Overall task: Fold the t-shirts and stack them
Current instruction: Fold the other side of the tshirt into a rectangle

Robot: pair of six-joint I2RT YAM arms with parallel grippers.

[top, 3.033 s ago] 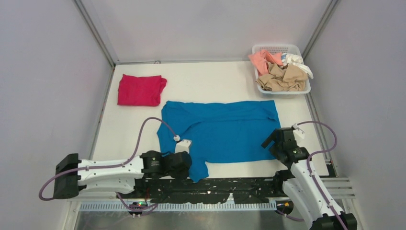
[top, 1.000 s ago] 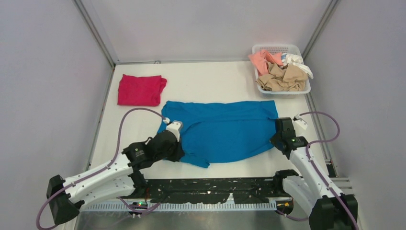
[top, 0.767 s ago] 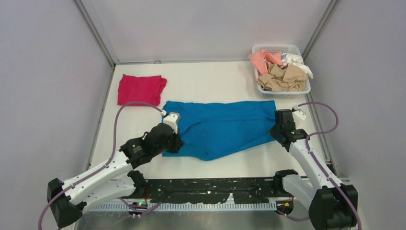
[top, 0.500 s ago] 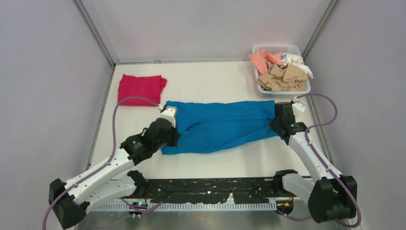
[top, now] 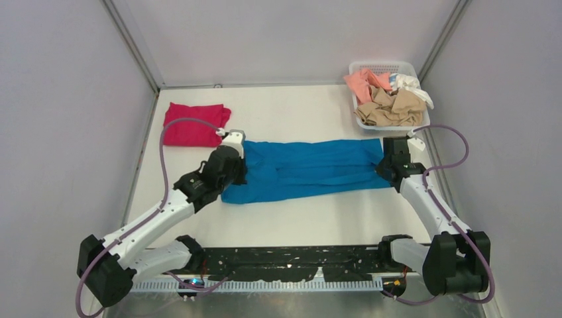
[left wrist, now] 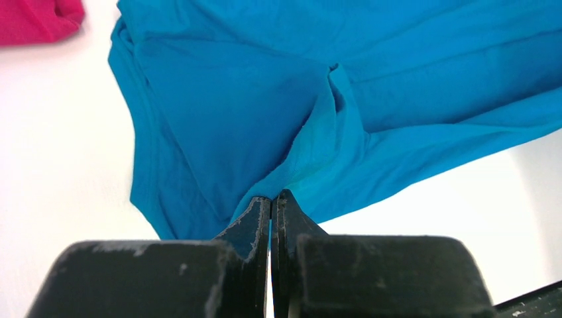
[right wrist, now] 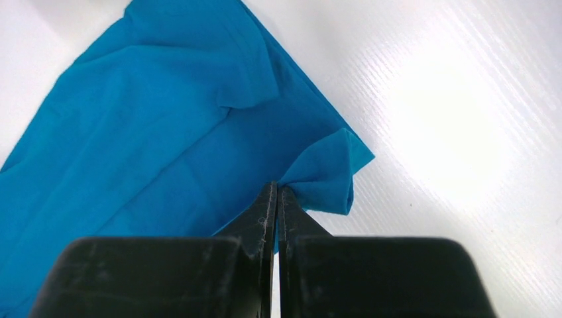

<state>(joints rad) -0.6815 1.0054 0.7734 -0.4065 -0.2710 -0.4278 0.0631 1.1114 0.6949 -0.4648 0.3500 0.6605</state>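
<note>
Left claw (left wrist: 272,199) pinched tight on a fold of the blue shirt (top: 311,169) at its left end. Right claw (right wrist: 277,189) clamped just as tight on its right corner. Stretched between them as a long folded band across the middle of the table (top: 298,218). Red shirt (top: 193,124) folded near the far left corner. Basket (top: 397,67) of crumpled shirts (top: 391,109) at the far right corner.
</note>
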